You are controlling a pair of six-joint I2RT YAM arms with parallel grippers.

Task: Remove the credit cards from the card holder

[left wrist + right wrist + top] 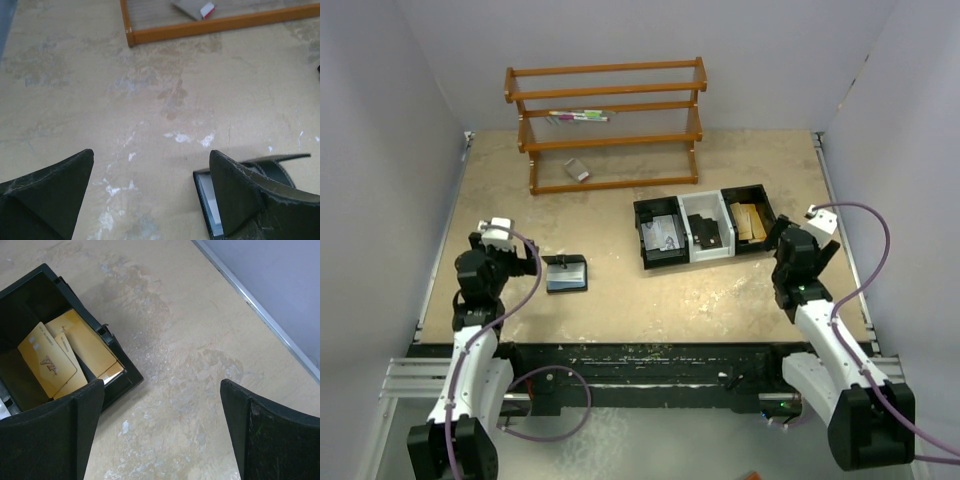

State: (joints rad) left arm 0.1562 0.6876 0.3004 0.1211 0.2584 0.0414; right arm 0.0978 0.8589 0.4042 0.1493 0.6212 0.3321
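The black card holder (566,273) lies flat on the table at the left, its blue-grey lining showing. My left gripper (532,262) hovers just left of it, open and empty. In the left wrist view the card holder (206,199) sits partly under the right finger of the left gripper (152,152). Orange-tan credit cards (750,222) lie in the right compartment of the tray. My right gripper (782,242) stands open and empty just right of that compartment. In the right wrist view the credit cards (55,360) lie up and left of the right gripper (162,385).
The black-and-white tray (705,205) has three compartments; its black wall (120,360) runs close to my right gripper's left finger. A wooden rack (605,120) stands at the back, with pens (578,116) on a shelf and a small grey-white block (577,169) underneath. Walls enclose the table.
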